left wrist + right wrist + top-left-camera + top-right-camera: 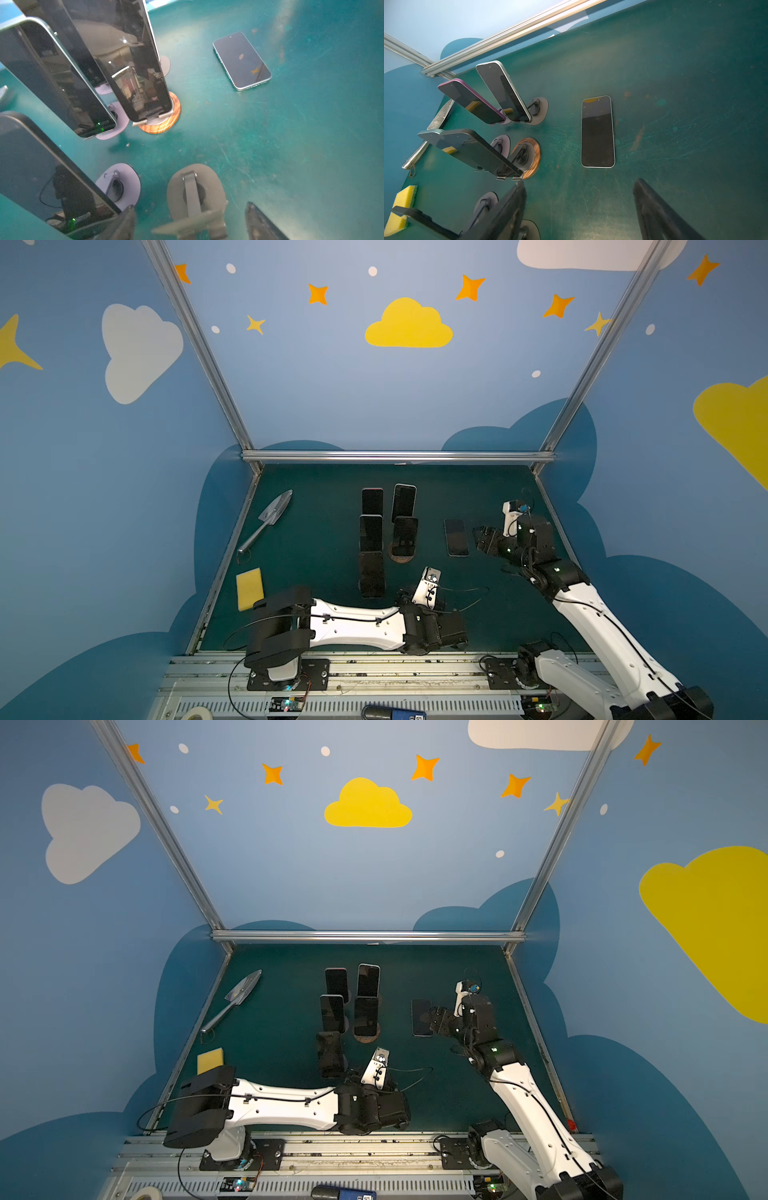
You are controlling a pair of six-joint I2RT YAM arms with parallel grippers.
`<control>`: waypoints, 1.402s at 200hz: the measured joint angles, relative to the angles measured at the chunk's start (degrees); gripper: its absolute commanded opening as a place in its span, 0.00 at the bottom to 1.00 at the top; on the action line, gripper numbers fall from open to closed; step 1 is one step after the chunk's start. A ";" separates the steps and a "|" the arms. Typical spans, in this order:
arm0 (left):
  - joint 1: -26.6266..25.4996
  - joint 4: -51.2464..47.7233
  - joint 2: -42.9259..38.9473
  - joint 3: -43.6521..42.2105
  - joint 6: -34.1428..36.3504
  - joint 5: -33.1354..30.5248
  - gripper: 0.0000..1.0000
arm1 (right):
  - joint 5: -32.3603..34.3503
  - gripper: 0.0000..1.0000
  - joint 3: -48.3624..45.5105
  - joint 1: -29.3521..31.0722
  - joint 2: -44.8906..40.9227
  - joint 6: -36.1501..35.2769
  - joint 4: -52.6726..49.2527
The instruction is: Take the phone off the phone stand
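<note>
Several dark-screened phones lean on round-based stands mid-mat in both top views, such as a back one (404, 502) and one (406, 536) on a wooden-based stand (166, 122). Another phone (456, 537) (598, 132) lies flat on the green mat, off any stand. My right gripper (478, 539) (579, 207) hovers just right of it, open and empty. My left gripper (192, 222) is open, its fingers either side of an empty grey phone stand (195, 193) near the front of the group. In the top views the left wrist covers that stand.
A metal trowel (268, 518) lies at the far left of the mat and a yellow sponge (249, 588) sits nearer the left front. Aluminium rails border the mat at the back (399, 456) and sides. The front-row phone (371, 574) stands close to my left wrist.
</note>
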 measured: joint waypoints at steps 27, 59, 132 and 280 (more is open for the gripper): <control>0.09 -1.07 0.48 0.79 -3.13 2.12 1.00 | -0.02 0.83 0.00 -0.15 0.07 -0.20 0.00; 2.60 -0.02 1.79 1.09 -7.76 6.23 1.00 | -0.04 0.83 0.00 -0.42 0.11 -0.44 0.00; 5.68 4.96 7.50 -1.20 -10.32 8.79 0.91 | -0.09 0.83 -0.37 -0.74 0.09 -0.66 0.00; 5.51 8.33 8.13 -2.14 -5.64 4.33 0.42 | -0.57 0.82 -0.92 -1.16 -0.09 -0.63 0.04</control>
